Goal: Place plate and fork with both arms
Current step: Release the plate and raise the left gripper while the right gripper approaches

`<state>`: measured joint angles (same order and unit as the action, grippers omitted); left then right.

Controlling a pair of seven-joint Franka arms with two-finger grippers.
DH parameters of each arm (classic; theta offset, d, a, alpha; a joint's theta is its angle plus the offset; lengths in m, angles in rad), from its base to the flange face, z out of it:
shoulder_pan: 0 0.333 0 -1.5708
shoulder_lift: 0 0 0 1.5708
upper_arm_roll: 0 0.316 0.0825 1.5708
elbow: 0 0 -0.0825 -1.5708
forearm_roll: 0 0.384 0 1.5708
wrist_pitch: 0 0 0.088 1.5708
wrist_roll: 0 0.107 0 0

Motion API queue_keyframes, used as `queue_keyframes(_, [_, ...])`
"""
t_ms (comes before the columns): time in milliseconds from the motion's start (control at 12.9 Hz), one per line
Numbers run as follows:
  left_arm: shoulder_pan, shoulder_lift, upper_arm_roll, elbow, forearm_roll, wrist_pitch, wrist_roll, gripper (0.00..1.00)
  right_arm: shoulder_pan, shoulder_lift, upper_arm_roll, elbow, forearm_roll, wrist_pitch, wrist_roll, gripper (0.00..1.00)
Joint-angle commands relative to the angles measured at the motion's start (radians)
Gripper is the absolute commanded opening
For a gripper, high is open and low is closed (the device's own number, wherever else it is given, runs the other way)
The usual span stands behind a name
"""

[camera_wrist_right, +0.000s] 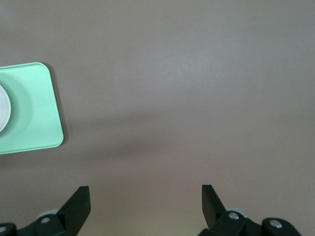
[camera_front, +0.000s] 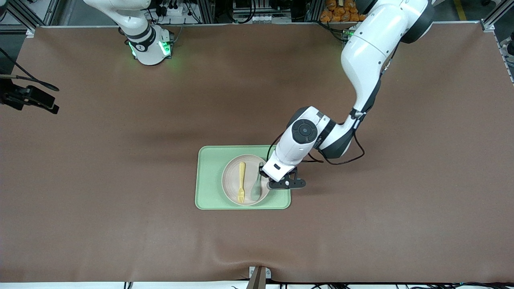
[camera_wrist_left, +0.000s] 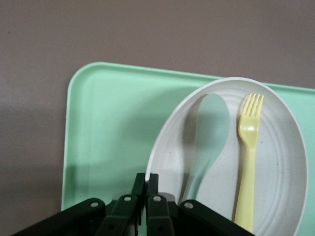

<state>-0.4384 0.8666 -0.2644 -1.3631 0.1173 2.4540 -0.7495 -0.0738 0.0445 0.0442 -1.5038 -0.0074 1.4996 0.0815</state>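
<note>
The small round cream-pink matte plastic plate (camera_front: 244,180) is seen held just above the rectangular light-green tray (camera_front: 209,188), with the small pale-yellow plastic fork (camera_front: 241,182) and a pale grey-green spoon (camera_front: 256,188) resting on it side by side, tines toward the front camera. The left gripper (camera_wrist_left: 145,184) is held low at the plate's rim on the left arm's side, its fingers pressed together with the rim apparently pinched between them (the contact itself is partly hidden in the wrist view). The right gripper (camera_wrist_right: 145,196) is seen in its wrist view and at the left edge of the front view, spread wide and holding nothing, over bare brown table covering (camera_front: 120,160) beside the tray; that arm waits. Risk is judged as follows: if the pinched rim is dragged or tilted, the fork and spoon could be slid off, or the plate set down askew on the tray.
</note>
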Motion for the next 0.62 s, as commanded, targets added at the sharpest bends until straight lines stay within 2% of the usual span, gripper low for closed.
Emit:
queue_keyframes(0, [-0.008, 0.023, -0.001, -0.008, 0.015, 0.028, 0.001, 0.00, 0.020, 0.040, 0.006, 0.016, 0.004, -0.009, -0.009, 1.00])
queue_keyframes(232, [-0.014, 0.023, -0.001, -0.019, 0.013, 0.028, -0.007, 0.00, 0.023, 0.066, 0.008, 0.017, 0.007, -0.009, -0.011, 1.00])
queue_keyframes(309, [-0.014, 0.023, -0.006, -0.022, 0.010, 0.028, -0.017, 0.20, 0.028, 0.066, 0.008, 0.016, 0.007, -0.009, -0.011, 1.00])
queue_keyframes(386, [-0.014, 0.020, -0.007, -0.024, 0.008, 0.028, -0.051, 0.88, 0.040, 0.066, 0.008, 0.016, 0.007, -0.010, -0.011, 1.00])
queue_keyframes(463, [-0.016, 0.012, -0.007, -0.025, 0.012, 0.026, -0.069, 1.00, 0.055, 0.069, 0.008, 0.014, 0.007, -0.012, -0.009, 1.00])
queue_keyframes(541, [-0.010, 0.003, -0.007, -0.025, 0.012, 0.017, -0.073, 1.00, 0.069, 0.084, 0.008, 0.017, 0.006, -0.010, -0.012, 1.00])
